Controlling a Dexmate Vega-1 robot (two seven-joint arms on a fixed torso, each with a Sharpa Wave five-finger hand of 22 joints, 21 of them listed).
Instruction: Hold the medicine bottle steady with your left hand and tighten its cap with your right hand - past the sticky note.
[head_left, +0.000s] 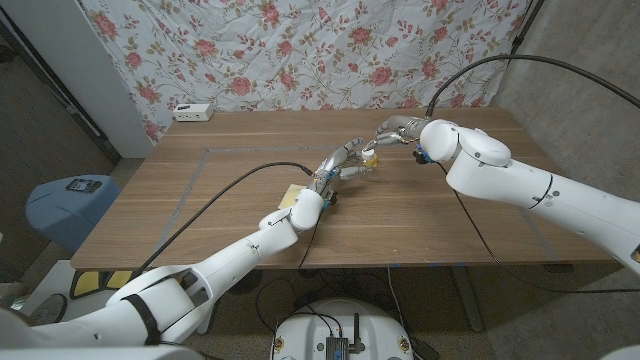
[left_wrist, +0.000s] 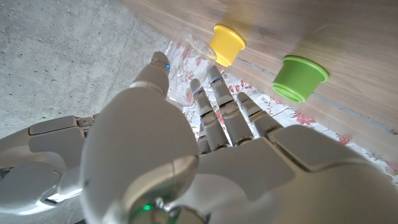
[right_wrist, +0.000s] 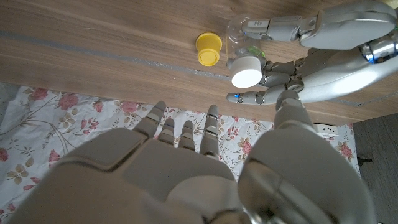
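A small clear medicine bottle (right_wrist: 239, 46) with a white cap (right_wrist: 247, 74) is held above the table near its middle. My left hand (head_left: 345, 163) holds it, thumb on one side and fingers (right_wrist: 273, 81) wrapped round the other. In the left wrist view the clear bottle (left_wrist: 185, 55) shows between my thumb and fingers. My right hand (head_left: 400, 128) hovers just beyond and to the right of the bottle, fingers (right_wrist: 186, 134) stretched out, apart and touching nothing. A yellow sticky note (head_left: 293, 194) lies on the table beside my left wrist.
A yellow cap-like piece (right_wrist: 209, 50) stands next to the bottle, and a green one (left_wrist: 300, 77) a little farther along. A black cable (head_left: 240, 180) crosses the table's left half. A white box (head_left: 193, 112) sits at the far left edge, before the floral cloth.
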